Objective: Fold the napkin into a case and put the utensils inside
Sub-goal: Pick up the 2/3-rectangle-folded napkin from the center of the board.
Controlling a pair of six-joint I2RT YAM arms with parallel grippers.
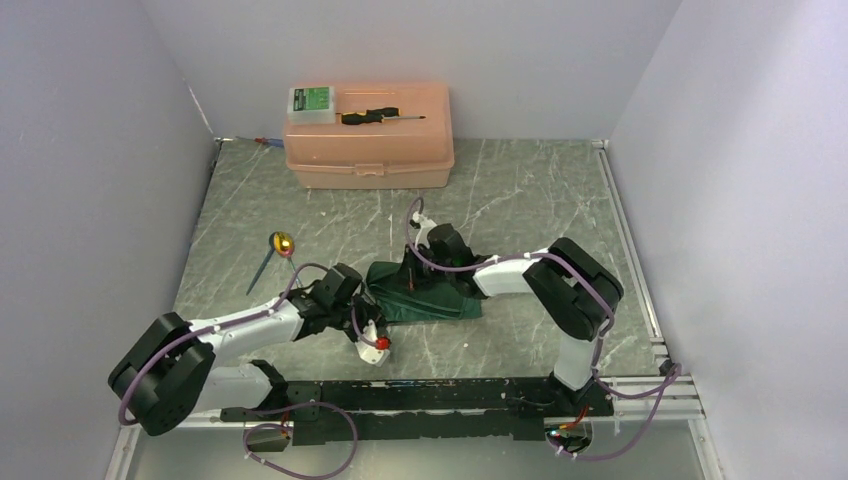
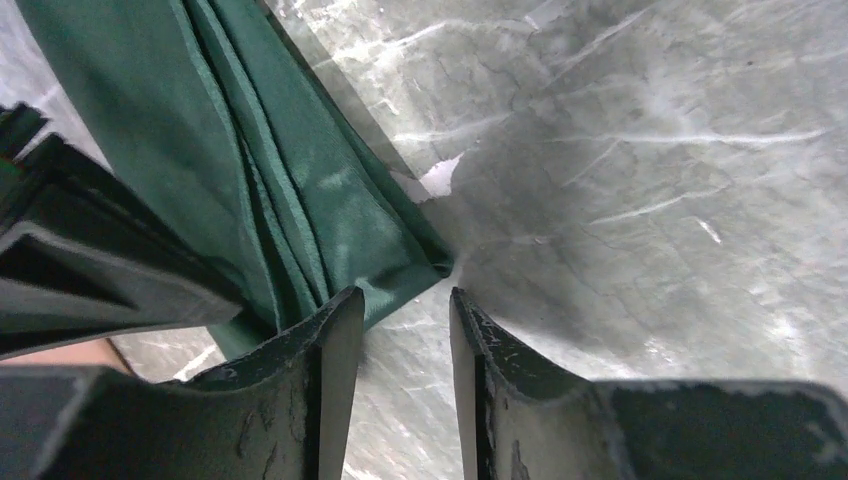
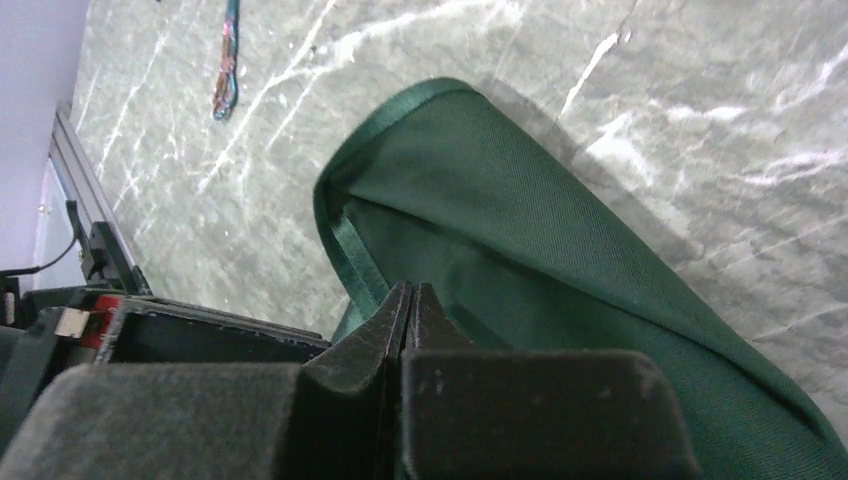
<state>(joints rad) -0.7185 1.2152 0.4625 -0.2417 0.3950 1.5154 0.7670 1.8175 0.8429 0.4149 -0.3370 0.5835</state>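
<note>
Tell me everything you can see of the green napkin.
The napkin is plain dark green woven cloth with a stitched hem, folded into several layers, with one rounded fold. It lies on the table between the two arms. The right tool is shut, with its tips at a hemmed edge; whether it pinches cloth is unclear. The left tool is open at one corner, with only table showing in its gap.

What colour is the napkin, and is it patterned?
The napkin is plain dark green; right wrist view shows it best.
</note>
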